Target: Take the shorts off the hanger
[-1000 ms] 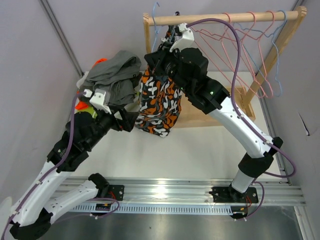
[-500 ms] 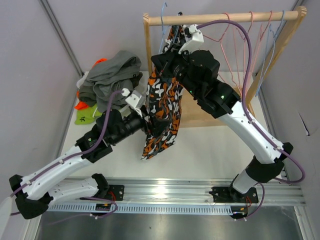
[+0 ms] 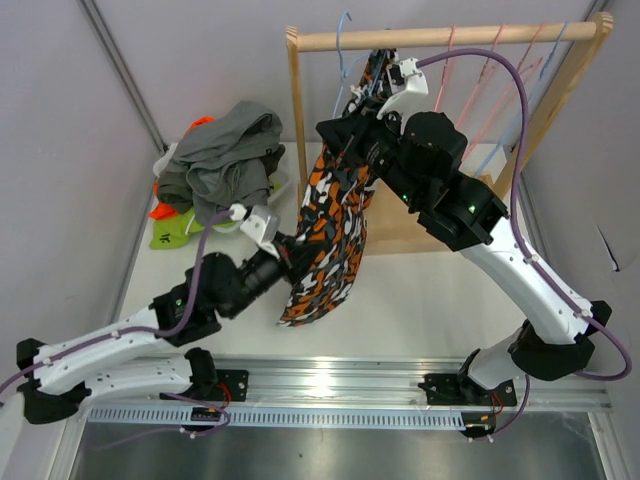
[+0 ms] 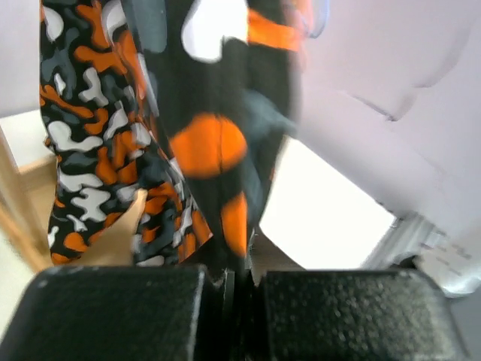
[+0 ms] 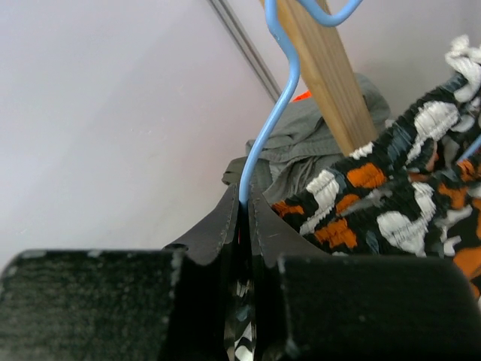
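The orange-white-black camouflage shorts [image 3: 335, 215] hang from a blue wire hanger [image 3: 344, 45] at the left end of the wooden rail [image 3: 470, 37]. My right gripper [image 3: 368, 98] is shut on the hanger's wire [image 5: 272, 113] just below the hook, its own tips [image 5: 244, 204] pinching the blue wire. My left gripper [image 3: 290, 252] is shut on the left side of the camouflage shorts [image 4: 214, 143], and cloth runs down between its closed jaws [image 4: 240, 280]. Grey shorts [image 3: 225, 150], bright orange shorts [image 3: 201, 123] and lime green shorts [image 3: 178, 230] lie in a pile at the back left.
The rack's upright post [image 3: 294, 110] stands just left of the hanging shorts and shows close by in the right wrist view [image 5: 319, 75]. Several bare pink and blue hangers [image 3: 500, 75] hang further right on the rail. A grey wall edge [image 3: 125, 70] borders the left.
My left gripper has moved right to the shorts' left side and closed on the cloth. My right arm has slid the hanger and shorts to the right along the rail.
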Tool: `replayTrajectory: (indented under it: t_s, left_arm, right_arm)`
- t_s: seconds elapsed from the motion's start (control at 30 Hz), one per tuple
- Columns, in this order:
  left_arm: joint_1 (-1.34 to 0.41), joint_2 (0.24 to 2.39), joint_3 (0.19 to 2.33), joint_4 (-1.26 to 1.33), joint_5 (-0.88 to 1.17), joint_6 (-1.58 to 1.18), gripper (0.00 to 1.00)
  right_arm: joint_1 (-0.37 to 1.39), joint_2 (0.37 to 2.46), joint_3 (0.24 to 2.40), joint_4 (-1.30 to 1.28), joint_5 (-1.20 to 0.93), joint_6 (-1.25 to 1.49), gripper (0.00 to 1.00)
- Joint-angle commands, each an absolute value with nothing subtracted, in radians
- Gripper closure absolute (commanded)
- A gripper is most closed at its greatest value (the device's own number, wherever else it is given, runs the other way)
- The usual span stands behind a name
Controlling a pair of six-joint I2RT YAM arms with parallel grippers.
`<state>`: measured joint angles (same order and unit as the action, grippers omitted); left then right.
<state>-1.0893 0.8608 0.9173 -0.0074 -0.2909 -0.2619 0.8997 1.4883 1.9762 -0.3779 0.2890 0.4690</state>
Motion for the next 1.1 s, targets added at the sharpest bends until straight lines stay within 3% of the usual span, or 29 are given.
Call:
replayTrajectory:
  t_s: [0.0, 0.23, 0.5, 0.7, 1.07]
  left_arm:
    - [-1.248, 0.759, 0.824, -0.034, -0.466, -0.322, 1.0]
    - [-1.601, 0.727, 0.704, -0.106, -0.762, -0.439, 1.0]
    - [-1.631, 0.877, 0.73, -0.015, -0.781, -0.396, 1.0]
    - [-1.819, 1.005, 0.752, 0.031, -0.917, -0.448, 1.0]
    - [-1.997, 1.094, 0.867, -0.181, -1.144, -0.594, 1.0]
  right_arm:
    - [0.876, 1.431, 1.996, -0.276, 0.314, 0.433, 1.0]
    - [0.844, 1.428, 2.008, -0.284, 0.302, 0.436, 1.0]
    - [0.839, 1.399, 1.997, -0.298, 0.304, 0.457, 1.0]
    - [0.77, 1.462, 2.118, -0.371, 0.289, 0.434, 1.0]
    - [0.672, 1.485, 2.111, -0.383, 0.247, 0.495, 1.0]
